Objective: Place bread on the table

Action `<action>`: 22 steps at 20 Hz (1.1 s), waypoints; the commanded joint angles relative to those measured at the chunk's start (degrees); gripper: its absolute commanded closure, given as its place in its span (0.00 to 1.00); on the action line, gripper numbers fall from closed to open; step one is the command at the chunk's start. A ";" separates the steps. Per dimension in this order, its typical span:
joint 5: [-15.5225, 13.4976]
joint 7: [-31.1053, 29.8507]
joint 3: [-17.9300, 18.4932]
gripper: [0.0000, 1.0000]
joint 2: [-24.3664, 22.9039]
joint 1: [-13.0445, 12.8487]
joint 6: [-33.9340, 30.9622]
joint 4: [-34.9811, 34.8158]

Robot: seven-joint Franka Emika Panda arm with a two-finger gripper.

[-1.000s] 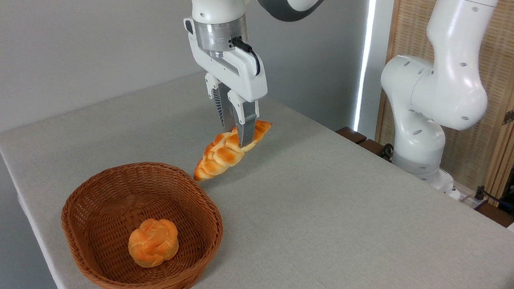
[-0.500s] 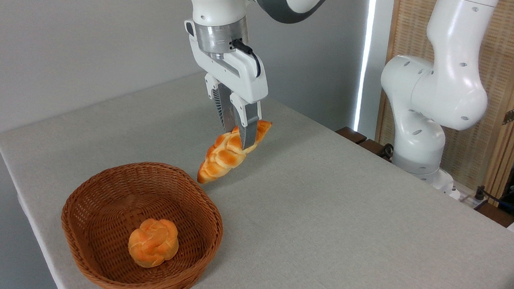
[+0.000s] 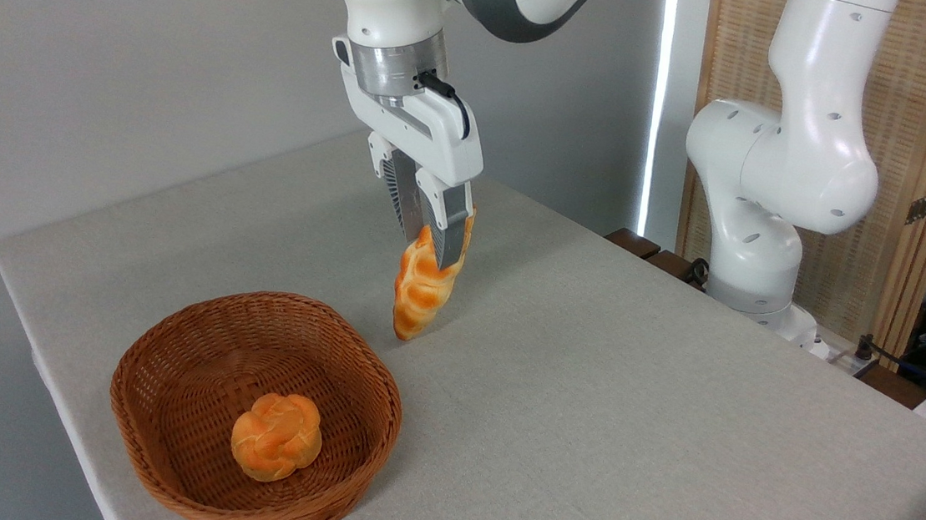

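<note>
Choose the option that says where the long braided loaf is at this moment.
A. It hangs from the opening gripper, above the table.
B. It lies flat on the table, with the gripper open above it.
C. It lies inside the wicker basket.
A: the gripper is opening around the upper end of the bread, which hangs steeply over the table, outside the basket.

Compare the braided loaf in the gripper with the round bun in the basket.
The bread is long and tapered; the bun is small and round. The bread hangs nearly upright, between the gripper's opening fingers above the table; the bun rests inside the basket, untouched. Both are golden-orange and braided, with paler seams.
</note>
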 commanded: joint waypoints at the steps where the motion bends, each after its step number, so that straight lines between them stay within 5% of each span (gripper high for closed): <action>1: 0.09 1.02 0.28 0.00 -0.58 -0.26 0.67 -0.54; 9: 0.26 0.32 0.37 0.00 -0.58 0.00 0.49 0.42; 17: 0.35 -0.21 3.18 0.00 4.16 0.53 -2.75 16.06; 22: 5.01 -0.30 3.62 0.00 9.52 0.53 -6.01 23.71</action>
